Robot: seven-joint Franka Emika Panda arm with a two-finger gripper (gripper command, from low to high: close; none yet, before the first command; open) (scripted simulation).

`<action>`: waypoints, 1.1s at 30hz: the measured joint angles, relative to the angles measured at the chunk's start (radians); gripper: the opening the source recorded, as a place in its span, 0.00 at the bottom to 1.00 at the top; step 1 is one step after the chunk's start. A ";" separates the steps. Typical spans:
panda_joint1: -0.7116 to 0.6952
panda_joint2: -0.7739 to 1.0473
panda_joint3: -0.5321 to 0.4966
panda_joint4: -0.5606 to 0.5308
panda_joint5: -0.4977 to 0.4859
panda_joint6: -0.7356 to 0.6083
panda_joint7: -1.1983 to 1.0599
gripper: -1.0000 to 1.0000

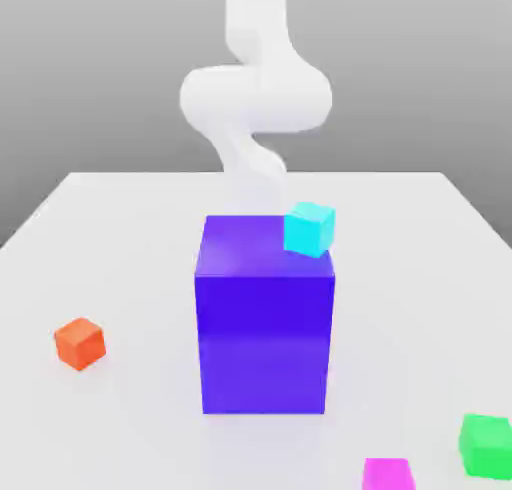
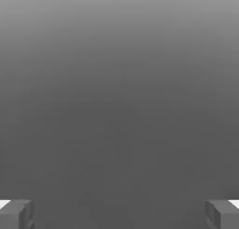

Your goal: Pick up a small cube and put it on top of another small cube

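magenta-pink is showing at the near edge of the exterior view, where the small plain magenta-pink cube (image 1: pixel 387 474) is sitting on the pale white surface (image 1: pixel 120 248), just beside a small green cube (image 1: pixel 486 444) toward that view's right. a small orange cube (image 1: pixel 80 342) is lying well apart toward the exterior view's left. a big purple-blue block (image 1: pixel 265 318) is standing mid-surface, and a small cyan cube (image 1: pixel 309 228) appears at its far upper corner; whether it is resting on the block or sitting behind it is hard to tell. the white robot arm (image 1: pixel 255 93) is rising behind the block.

in the hand view the two grey fingers (image 2: pixel 17 214) are standing spread wide, with nothing between them and plain grey ahead.

judging from this, the task is sitting at its very first step: nothing is grasped and the approach is not yet begun. the next move is calling for bringing the hand across, past the tall block, to above the magenta-pink cube, then lowering with the fingers straddling it. the block in the way is likely asking for a high path.
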 joint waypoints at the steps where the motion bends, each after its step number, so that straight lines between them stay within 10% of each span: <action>1: -0.004 0.039 0.012 0.001 -0.006 0.011 0.013 0.50; 33: 0.089 1.193 0.148 0.040 -0.191 0.405 0.382 0.50</action>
